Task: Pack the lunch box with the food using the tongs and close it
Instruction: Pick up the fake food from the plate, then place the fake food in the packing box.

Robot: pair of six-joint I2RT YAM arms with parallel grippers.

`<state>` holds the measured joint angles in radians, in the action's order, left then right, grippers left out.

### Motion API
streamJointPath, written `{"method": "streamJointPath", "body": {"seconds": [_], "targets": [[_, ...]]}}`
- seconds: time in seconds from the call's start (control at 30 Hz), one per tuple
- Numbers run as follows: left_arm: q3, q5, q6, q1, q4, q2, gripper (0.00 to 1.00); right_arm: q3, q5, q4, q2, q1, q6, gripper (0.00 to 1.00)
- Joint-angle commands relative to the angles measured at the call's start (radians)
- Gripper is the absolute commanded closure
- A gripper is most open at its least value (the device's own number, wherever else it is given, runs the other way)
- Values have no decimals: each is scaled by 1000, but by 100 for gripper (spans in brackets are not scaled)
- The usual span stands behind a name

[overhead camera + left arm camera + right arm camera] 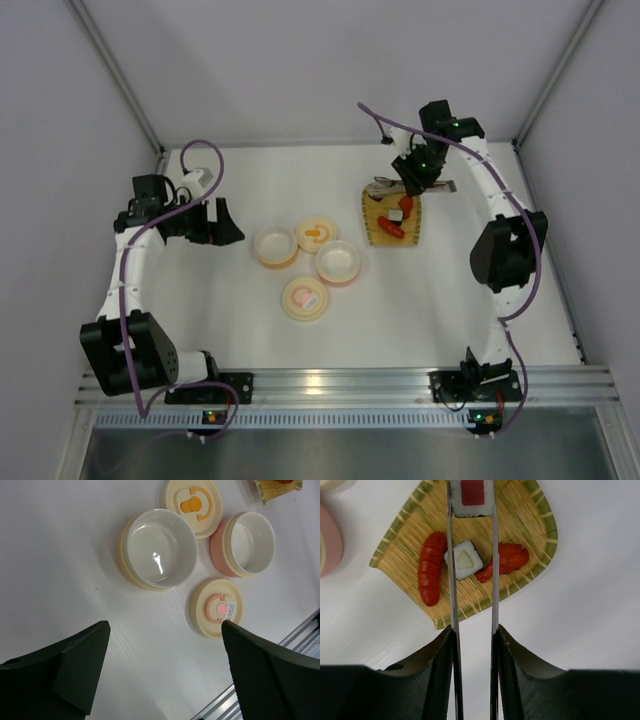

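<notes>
My right gripper [472,630] is shut on the silver tongs [451,580], one finger pressing on each arm. The tongs' tips pinch a black-and-white sushi roll with a red centre [472,494] over the far part of the woven yellow tray [525,525]. On the tray lie a red sausage [430,567], a small white square piece [464,560] and an orange-red piece [506,559]. The lunch box stands open as a cream bowl [160,547] and a pink bowl [247,542]. My left gripper [165,630] hangs open, with nothing in it, above the table near them.
Two round lids lie beside the bowls, one with an orange tab [194,500] and one with a pink tab [216,607]. The metal rail [340,380] runs along the near edge. Grey walls close in the table on three sides.
</notes>
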<state>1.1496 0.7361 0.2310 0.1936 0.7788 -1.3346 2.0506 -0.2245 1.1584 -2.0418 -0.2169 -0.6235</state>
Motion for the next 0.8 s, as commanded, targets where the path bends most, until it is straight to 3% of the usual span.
{"method": "streamJointPath", "body": {"seconds": [0.0,0.2,0.57,0.77], "targets": [[61,34,-48,7,-33,-6,2,52,-76,21,114,-85,28,75],[108,224,-125,127,-3,-87,2,14,-116,-9,184,-228,56,74],[102,246,-130,221,20,-101,2,28,-62,-52,151,-519,71,73],[82,253,-124,221,16,-97,2,28,-42,-81,95,-579,77,73]]}}
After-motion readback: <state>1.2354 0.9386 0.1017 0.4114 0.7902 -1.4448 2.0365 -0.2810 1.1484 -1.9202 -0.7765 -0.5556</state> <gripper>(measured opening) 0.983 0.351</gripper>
